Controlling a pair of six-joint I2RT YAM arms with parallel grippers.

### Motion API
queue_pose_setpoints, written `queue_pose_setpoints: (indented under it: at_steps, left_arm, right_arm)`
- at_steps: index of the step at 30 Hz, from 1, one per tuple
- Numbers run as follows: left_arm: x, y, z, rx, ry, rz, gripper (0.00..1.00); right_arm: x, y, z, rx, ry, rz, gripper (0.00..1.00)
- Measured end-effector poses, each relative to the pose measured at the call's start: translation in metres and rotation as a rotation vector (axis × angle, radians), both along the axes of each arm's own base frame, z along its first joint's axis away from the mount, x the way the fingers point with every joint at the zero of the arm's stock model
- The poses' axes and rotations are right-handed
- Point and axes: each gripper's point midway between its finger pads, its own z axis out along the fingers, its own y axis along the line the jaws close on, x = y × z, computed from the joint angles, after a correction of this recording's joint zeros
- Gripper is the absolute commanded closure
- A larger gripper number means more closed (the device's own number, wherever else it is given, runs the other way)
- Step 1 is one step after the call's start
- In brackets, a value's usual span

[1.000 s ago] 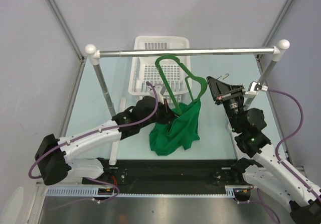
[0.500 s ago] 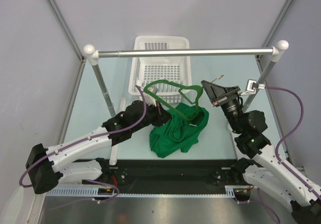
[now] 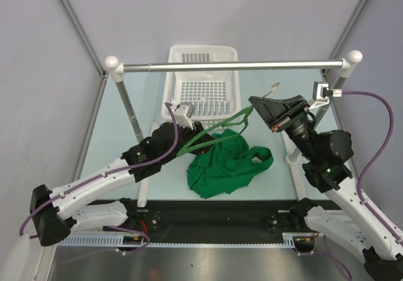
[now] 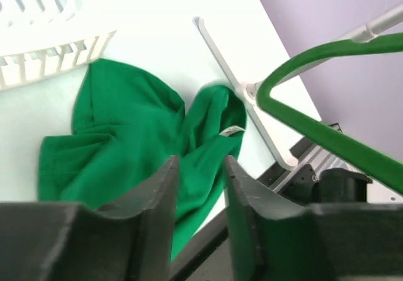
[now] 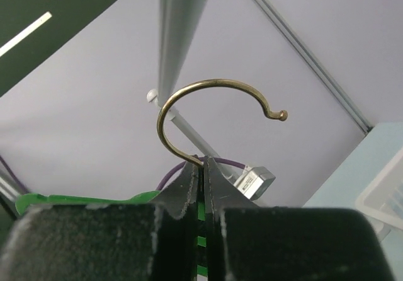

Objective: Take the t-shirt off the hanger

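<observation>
The bright green t-shirt [image 3: 220,164] lies crumpled on the table between the arms, and shows below my left fingers in the left wrist view [image 4: 119,136]. The thin green hanger [image 3: 217,131] hangs tilted above it, bare where it shows in the left wrist view [image 4: 327,133]. My right gripper [image 3: 257,108] is shut on the hanger's neck just under the metal hook [image 5: 211,92], with green showing between its fingers [image 5: 189,186]. My left gripper [image 4: 200,171] is open over the shirt with nothing between its fingers, at the hanger's left end [image 3: 199,136].
A white basket [image 3: 169,101] stands behind the shirt. The silver rail [image 3: 233,65] with white ball ends spans the table on two slanted posts [image 3: 130,114]. The rail's white foot [image 4: 234,82] lies beside the shirt.
My left gripper began to open, and the t-shirt stayed crumpled on the table. My right gripper carried the hanger up and sideways, off the shirt.
</observation>
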Motion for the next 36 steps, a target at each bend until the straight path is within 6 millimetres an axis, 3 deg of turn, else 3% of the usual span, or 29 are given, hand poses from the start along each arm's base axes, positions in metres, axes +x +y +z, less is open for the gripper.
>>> queue_pose_setpoints:
  at_steps: [2,5,9,13,20,25,29,35,36]
  left_arm:
    - [0.0,0.004,0.002,0.009,-0.015,0.003,0.26]
    - [-0.003,0.01,0.001,0.037,-0.016,0.004,0.18]
    - [-0.013,0.022,0.01,0.046,-0.032,-0.018,0.16]
    - [-0.041,0.033,0.039,-0.025,-0.072,-0.108,0.19]
    - [-0.111,0.043,0.1,-0.257,-0.15,-0.382,0.21]
    - [-0.142,0.033,0.125,-0.376,-0.141,-0.546,0.18]
    - [-0.168,0.008,0.12,-0.383,-0.082,-0.692,0.19]
    - [-0.19,-0.035,0.075,-0.251,0.076,-0.8,0.23]
    - [-0.194,-0.038,0.069,-0.235,0.094,-0.811,0.28]
  right_arm:
    - [-0.005,0.0,0.0,-0.013,-0.013,0.009,1.0]
    - [-0.01,0.001,-0.007,-0.061,-0.02,0.019,1.0]
    - [-0.014,0.0,-0.031,-0.189,-0.009,0.002,1.0]
    - [-0.027,-0.008,-0.053,-0.328,-0.05,-0.025,1.0]
    - [-0.044,-0.015,-0.084,-0.53,-0.149,-0.027,1.0]
    - [-0.048,-0.013,-0.111,-0.651,-0.187,0.004,1.0]
    - [-0.056,-0.014,-0.122,-0.692,-0.21,0.026,1.0]
    - [-0.065,-0.014,-0.125,-0.719,-0.254,0.057,1.0]
    - [-0.066,-0.014,-0.126,-0.727,-0.257,0.065,1.0]
